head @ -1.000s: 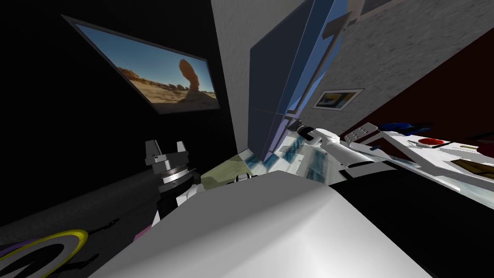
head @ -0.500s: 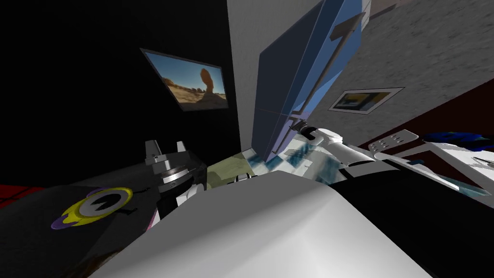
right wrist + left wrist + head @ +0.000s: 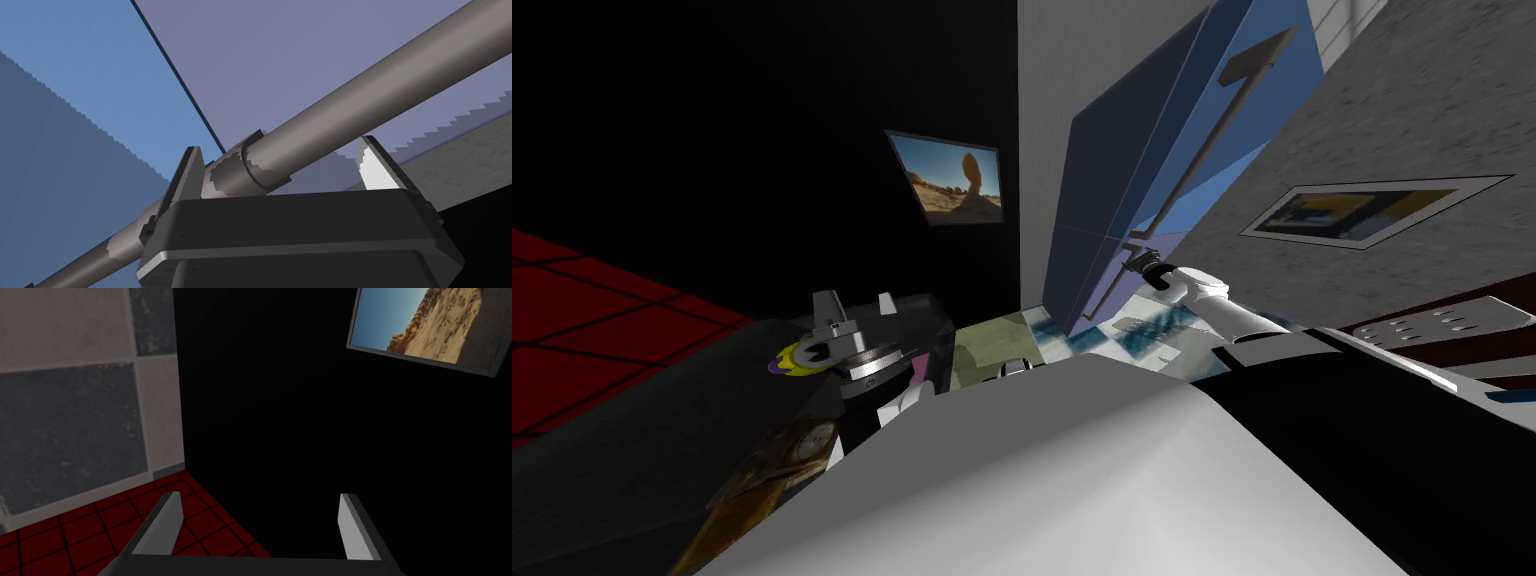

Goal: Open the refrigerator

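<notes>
The tall blue refrigerator stood ahead and a little to the right, against a speckled grey wall. Its long grey bar handle ran slantwise across the door. The right gripper sat at the bar's lower end, with the bar passing between its fingers. One finger lay close against the bar and the other stood clear of it, so the claw was released, not clamped. The left gripper hung low on the left, well apart from the refrigerator, its fingers spread on nothing.

Grey wall, desert picture, red tiled floor.
</notes>
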`<state>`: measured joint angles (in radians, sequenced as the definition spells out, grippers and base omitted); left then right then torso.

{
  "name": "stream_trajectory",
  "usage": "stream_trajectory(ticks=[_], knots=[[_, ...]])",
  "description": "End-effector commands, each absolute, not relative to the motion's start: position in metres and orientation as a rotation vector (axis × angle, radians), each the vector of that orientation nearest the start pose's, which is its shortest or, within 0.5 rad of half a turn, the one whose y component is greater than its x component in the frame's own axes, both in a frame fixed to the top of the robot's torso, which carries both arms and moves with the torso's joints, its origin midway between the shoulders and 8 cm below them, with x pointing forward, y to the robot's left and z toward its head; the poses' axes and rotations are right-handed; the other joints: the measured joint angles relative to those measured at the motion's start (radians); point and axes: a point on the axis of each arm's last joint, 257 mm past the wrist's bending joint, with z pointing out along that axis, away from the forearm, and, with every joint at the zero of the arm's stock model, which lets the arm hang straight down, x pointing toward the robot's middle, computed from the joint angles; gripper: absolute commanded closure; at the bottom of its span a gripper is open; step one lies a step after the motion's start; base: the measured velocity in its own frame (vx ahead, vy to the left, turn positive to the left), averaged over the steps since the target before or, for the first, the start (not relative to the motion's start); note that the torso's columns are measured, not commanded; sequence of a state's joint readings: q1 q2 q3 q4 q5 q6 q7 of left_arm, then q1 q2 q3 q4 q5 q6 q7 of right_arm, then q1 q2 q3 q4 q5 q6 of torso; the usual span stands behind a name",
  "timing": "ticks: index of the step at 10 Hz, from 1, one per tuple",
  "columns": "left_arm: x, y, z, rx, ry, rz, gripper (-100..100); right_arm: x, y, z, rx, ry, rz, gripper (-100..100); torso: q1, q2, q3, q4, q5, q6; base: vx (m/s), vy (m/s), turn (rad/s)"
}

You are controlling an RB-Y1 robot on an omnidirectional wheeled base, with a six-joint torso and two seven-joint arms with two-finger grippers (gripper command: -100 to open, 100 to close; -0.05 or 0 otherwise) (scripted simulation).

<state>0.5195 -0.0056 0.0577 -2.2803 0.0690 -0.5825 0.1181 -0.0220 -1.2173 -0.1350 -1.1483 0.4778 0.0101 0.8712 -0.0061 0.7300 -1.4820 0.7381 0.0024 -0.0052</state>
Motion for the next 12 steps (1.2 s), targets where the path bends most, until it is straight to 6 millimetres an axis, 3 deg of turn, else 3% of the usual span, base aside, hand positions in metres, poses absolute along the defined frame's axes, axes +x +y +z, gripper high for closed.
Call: stream_trajectory(ticks=[1, 4, 6, 7, 9, 10, 11, 12], knots=[[0.322, 0.307, 0.035, -0.679, 0.483, -1.403, 0, 0.474, -0.754, -0.016, -0.367, 1.649, -1.156, -100, -0.003, 0.000, 0.000, 0.000, 0.000, -0.003, -0.173, -0.045, 0.243], [0.322, 0.307, 0.035, -0.679, 0.483, -1.403, 0, 0.454, -0.788, -0.016, -0.286, 1.684, -1.228, -100, 0.001, -0.003, -0.002, 0.000, 0.002, 0.003, -0.125, -0.023, 0.264], [0.322, 0.307, 0.035, -0.679, 0.483, -1.403, 0, 0.454, -0.788, -0.016, -0.286, 1.684, -1.228, -100, 0.003, -0.001, -0.001, 0.000, 0.001, 0.001, -0.077, -0.014, 0.101], [0.322, 0.307, 0.035, -0.679, 0.483, -1.403, 0, 0.443, -0.804, -0.015, -0.246, 1.700, -1.262, -100, 0.002, -0.001, 0.000, 0.000, 0.001, 0.005, -0.108, -0.003, 0.298], [0.322, 0.307, 0.035, -0.679, 0.483, -1.403, 0, 0.443, -0.802, -0.024, -0.249, 1.712, -1.248, -100, 0.001, 0.000, 0.000, 0.000, 0.001, 0.000, -0.087, -0.007, 0.103], [0.322, 0.307, 0.035, -0.680, 0.483, -1.402, 0, 0.454, -0.788, -0.016, -0.286, 1.684, -1.228, 100, 0.004, 0.000, 0.000, -0.002, -0.001, 0.004, 0.099, 0.011, -0.340], [0.322, 0.307, 0.035, -0.680, 0.484, -1.402, 0, 0.464, -0.772, -0.016, -0.327, 1.667, -1.192, 100, 0.005, -0.001, 0.000, -0.001, 0.000, 0.010, 0.218, 0.042, -0.409], [0.322, 0.307, 0.035, -0.680, 0.484, -1.402, 0, 0.464, -0.772, -0.016, -0.327, 1.667, -1.192, 100, 0.003, -0.002, -0.001, 0.000, 0.002, 0.009, 0.200, 0.058, -0.269]])
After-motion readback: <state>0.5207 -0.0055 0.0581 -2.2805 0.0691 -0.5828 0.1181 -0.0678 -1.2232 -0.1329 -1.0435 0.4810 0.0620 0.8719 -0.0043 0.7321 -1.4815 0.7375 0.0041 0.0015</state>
